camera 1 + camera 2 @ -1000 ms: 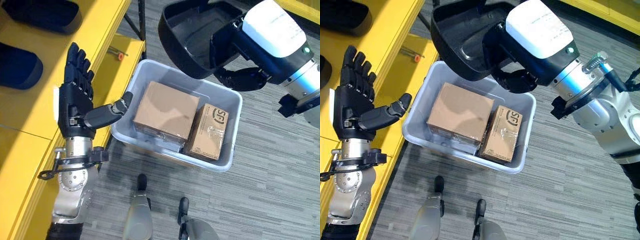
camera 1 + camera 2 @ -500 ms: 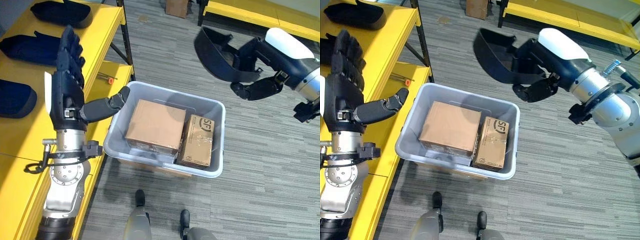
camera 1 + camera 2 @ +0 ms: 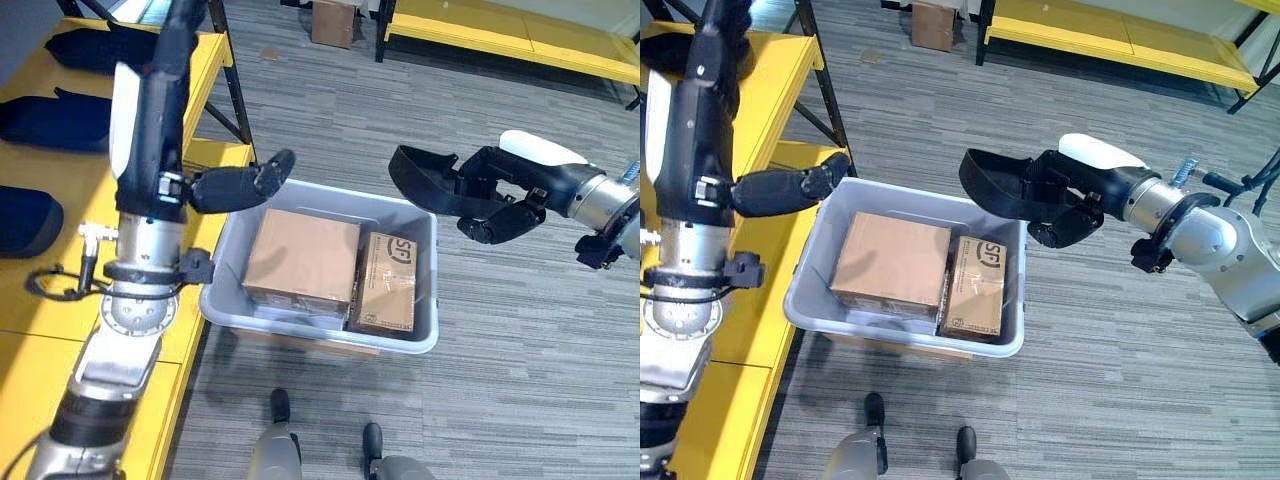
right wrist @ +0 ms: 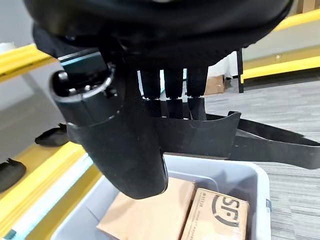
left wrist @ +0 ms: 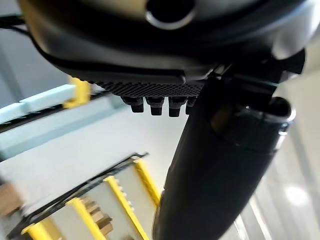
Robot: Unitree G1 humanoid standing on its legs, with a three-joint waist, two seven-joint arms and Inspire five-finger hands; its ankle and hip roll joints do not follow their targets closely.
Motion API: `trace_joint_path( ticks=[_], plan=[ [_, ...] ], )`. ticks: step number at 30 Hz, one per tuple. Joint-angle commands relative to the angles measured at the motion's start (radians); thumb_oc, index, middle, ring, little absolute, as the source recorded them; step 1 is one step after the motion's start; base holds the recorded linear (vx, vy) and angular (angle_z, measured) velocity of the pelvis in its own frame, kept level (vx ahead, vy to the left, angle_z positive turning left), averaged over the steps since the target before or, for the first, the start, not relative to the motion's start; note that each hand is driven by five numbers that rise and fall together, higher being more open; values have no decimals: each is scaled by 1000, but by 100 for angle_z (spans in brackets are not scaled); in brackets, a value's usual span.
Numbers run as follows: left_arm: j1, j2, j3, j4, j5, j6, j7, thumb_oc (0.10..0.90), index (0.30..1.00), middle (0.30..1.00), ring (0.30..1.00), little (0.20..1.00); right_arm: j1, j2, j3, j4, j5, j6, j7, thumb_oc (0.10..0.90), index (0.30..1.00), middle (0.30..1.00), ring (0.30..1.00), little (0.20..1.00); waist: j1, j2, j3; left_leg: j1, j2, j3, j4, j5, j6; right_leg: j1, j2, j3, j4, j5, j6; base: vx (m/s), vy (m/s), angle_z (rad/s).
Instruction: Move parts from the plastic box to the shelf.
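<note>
- Already out of the plastic box (image 3: 225,300), a black moulded part (image 3: 1005,185) hung in the air over the bin's right end, apart from the rim, gripped by the right hand (image 3: 1070,205) with fingers curled round its edge.
- Below it, the box stood on a cardboard carton just beside the yellow shelf (image 3: 215,155), holding two cardboard boxes: a large carton (image 3: 300,255) and a smaller taped carton (image 3: 388,285) touching it on the right.
- Three dark parts (image 3: 55,105) lay along the shelf's upper board, well apart from the carried piece.
- At the shelf's edge the left hand (image 3: 235,185) stood raised and empty, fingers straight, thumb jutting over the box's far-left corner.
- Judged from this, the carrying step was under way: the part would do best kept level, swung across above the cartons and set down on bare yellow board clear of the pieces already there, with the left hand kept out of its path.
- From the right wrist view, fingers (image 4: 172,87) could be seen hooked over the part's wall with the cartons beneath, a grip the head views left partly hidden; the head views alone placed the part against the shelf.
- From the left wrist view, straight fingertips (image 5: 155,105) met nothing.
</note>
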Motion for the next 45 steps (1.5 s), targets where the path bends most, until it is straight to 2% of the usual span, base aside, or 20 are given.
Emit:
trace_joint_path(
  ticks=[1, 3, 5, 7, 9, 12, 16, 21, 26, 37, 45],
  plan=[
    [-10, 66, -114, 15, 79, -99, 40, 900, 1000, 1000, 1000, 1000, -92, 51, 57, 51, 71, -49, -72, 400, 300, 300, 300, 300, -6, -17, -322, -47, 141, -16, -119, 121, -108, 115, -31, -23, -2, -104, 51, 0, 0, 0],
    [-41, 94, -151, 22, 110, -98, 41, 900, 1000, 1000, 1000, 1000, -106, 64, 72, 52, 69, -52, -75, 400, 300, 300, 300, 300, -10, -13, -323, -46, 141, -13, -120, 123, -108, 115, -31, -21, -2, -104, 51, 0, 0, 0],
    [-97, 156, -211, 20, 144, -104, 35, 900, 1000, 1000, 1000, 1000, -133, 80, 97, 57, 69, -54, -76, 400, 300, 300, 300, 300, -13, -9, -325, -45, 142, -13, -120, 126, -110, 115, -31, -19, -2, -107, 50, 0, 0, 0],
    [-115, 165, -230, 23, 144, -106, 28, 900, 1000, 1000, 1000, 1000, -151, 84, 113, 59, 65, -56, -76, 400, 300, 300, 300, 300, -14, -8, -324, -44, 142, -13, -120, 128, -110, 116, -30, -18, -2, -108, 49, 0, 0, 0],
    [-182, 219, -310, 33, 182, -109, 8, 900, 1000, 1000, 1000, 1000, -185, 100, 148, 66, 59, -61, -75, 400, 300, 300, 300, 300, -20, -1, -327, -43, 143, -12, -121, 129, -111, 118, -30, -18, -2, -110, 49, 0, 0, 0],
    [-235, 260, -372, 39, 208, -114, -8, 900, 1000, 1000, 1000, 1000, -198, 112, 157, 75, 57, -66, -77, 400, 300, 300, 300, 300, -25, 4, -327, -40, 144, -10, -123, 130, -111, 118, -31, -19, -2, -108, 50, 0, 0, 0],
    [-256, 303, -413, 37, 218, -121, -26, 900, 1000, 1000, 1000, 1000, -203, 118, 159, 78, 46, -74, -81, 400, 300, 300, 300, 300, -24, 6, -327, -41, 144, -9, -121, 130, -111, 117, -31, -19, -2, -107, 51, 0, 0, 0],
    [-254, 315, -416, 33, 226, -128, -26, 900, 1000, 1000, 1000, 1000, -185, 130, 137, 77, 54, -76, -81, 400, 300, 300, 300, 300, -24, 8, -323, -43, 145, -7, -112, 128, -112, 119, -31, -19, -2, -109, 50, 0, 0, 0],
    [-242, 307, -411, 39, 234, -124, -28, 900, 1000, 1000, 1000, 1000, -184, 135, 125, 79, 58, -78, -83, 400, 300, 300, 300, 300, -24, 9, -320, -44, 147, -5, -105, 124, -112, 120, -33, -18, -2, -109, 51, 0, 0, 0],
    [-254, 176, -420, 80, 242, -111, -20, 900, 1000, 1000, 1000, 1000, -188, 177, 108, 69, 65, -78, -86, 400, 300, 300, 300, 300, -37, 5, -319, -42, 150, -3, -92, 115, -110, 125, -34, -12, -2, -114, 45, 3, 1, -1],
    [-274, 133, -454, 107, 265, -106, -34, 900, 1000, 1000, 1000, 1000, -206, 202, 112, 59, 76, -79, -84, 400, 300, 300, 300, 300, -41, 3, -319, -42, 154, 1, -93, 115, -111, 121, -32, -4, -2, -117, 43, 0, 0, 0]
  ],
)
